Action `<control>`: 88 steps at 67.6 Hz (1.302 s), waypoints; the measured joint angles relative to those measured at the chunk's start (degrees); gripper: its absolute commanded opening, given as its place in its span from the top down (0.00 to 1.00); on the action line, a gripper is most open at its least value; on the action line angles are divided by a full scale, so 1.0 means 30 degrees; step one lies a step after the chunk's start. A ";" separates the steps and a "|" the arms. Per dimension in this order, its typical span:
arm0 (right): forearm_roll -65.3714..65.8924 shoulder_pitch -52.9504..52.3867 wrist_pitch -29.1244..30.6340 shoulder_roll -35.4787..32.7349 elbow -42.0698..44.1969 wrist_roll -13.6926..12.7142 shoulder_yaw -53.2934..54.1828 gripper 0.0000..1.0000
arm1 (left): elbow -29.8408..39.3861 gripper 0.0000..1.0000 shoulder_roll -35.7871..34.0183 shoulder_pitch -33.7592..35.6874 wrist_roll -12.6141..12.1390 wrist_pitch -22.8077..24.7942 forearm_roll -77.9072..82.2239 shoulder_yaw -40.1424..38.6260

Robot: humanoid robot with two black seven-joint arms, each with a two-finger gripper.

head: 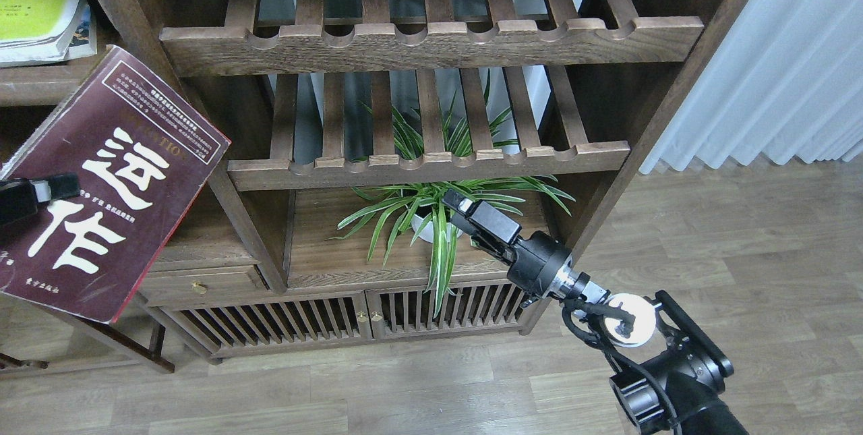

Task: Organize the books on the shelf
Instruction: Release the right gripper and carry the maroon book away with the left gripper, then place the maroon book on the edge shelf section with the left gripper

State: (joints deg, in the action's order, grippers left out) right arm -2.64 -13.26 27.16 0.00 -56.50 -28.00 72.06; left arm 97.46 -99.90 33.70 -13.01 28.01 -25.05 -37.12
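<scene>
The thick maroon book [114, 185] with big white Chinese characters hangs tilted at the far left, in front of the bookcase's upright post. My left gripper [67, 187] comes in from the left edge and is shut on the book, one finger lying across the cover. The book's top corner overlaps the front edge of the flat dark-brown shelf [34, 88]. On that shelf a yellow-green book [34, 3] lies flat on top of another book [85, 34], of which only a colourful corner shows. My right gripper [458, 209] hovers by the plant and holds nothing. Its fingers cannot be told apart.
Two slatted racks [431, 44] with notched front rails fill the middle of the bookcase. A potted spider plant [431, 212] stands below them, on a low cabinet [337, 317] with slatted doors. A pale curtain [775, 71] hangs at right over wooden floor [741, 253].
</scene>
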 measured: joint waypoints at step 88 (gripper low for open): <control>0.0031 0.0096 -0.0118 0.0000 0.0280 0.0000 -0.0084 0.00 | -0.5768 1.00 -0.0037 0.7453 -0.0840 -0.0009 -0.0373 0.0360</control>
State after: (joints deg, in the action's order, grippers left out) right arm -2.55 -12.98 26.80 0.00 -55.66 -28.00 71.81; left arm 80.15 -100.01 56.05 -15.53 27.98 -26.17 -36.04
